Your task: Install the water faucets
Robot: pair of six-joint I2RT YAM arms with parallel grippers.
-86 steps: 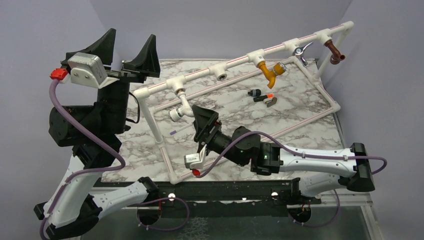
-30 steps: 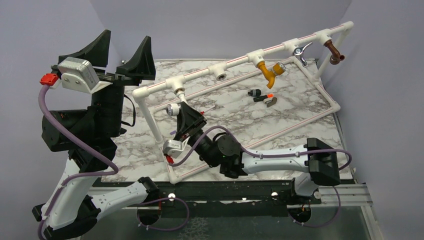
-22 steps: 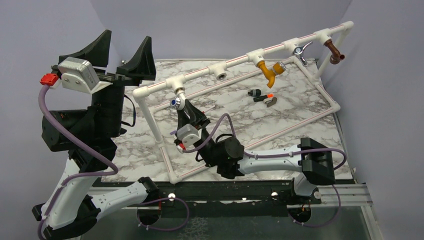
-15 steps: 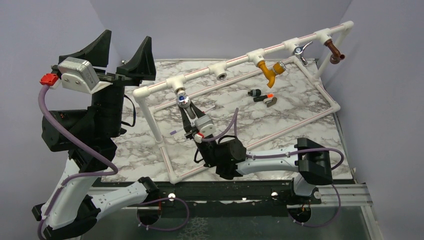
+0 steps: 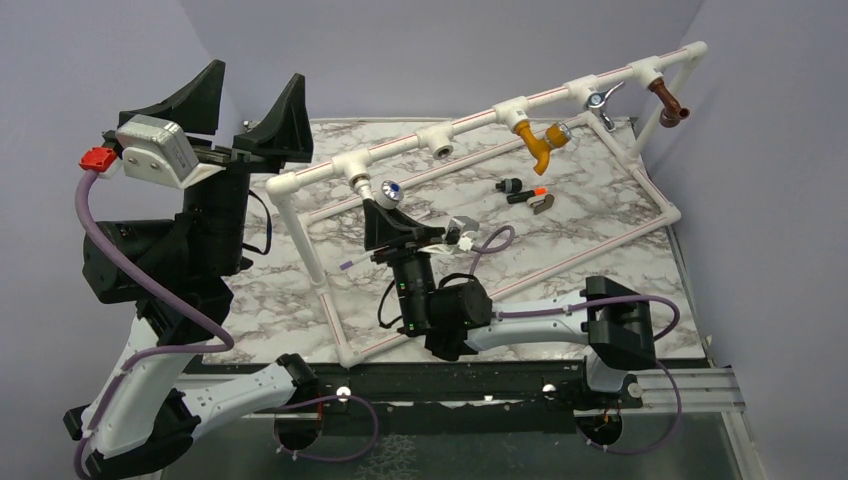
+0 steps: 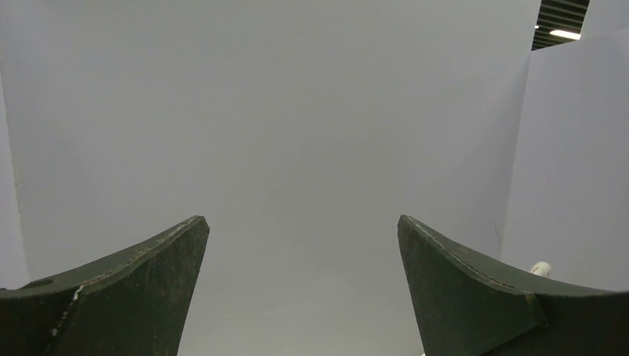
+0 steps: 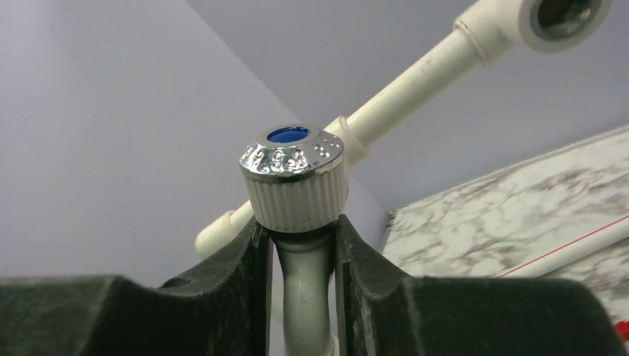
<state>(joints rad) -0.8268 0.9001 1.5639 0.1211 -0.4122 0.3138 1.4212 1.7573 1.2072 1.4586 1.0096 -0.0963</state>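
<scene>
Right wrist view, white faucet [image 7: 304, 297] pinched at neck by right gripper [image 7: 300, 231], knob [image 7: 293, 178] just above, left gripper [image 6: 300, 220] spread wide

The right gripper [image 5: 384, 208] shifted left onto the white faucet [image 7: 303, 285] hanging from the leftmost tee socket [image 5: 355, 168], then rolled over with it. The faucet's silvery knob [image 5: 390, 188], which had pointed down toward the near left, swung round and ended just right of the socket. The wrist's camera housing [image 5: 461, 226] swept from the near left to the right. The right arm [image 5: 530, 325] drew its elbow leftward, and the left gripper [image 5: 256, 72] drifted slightly left.
</scene>
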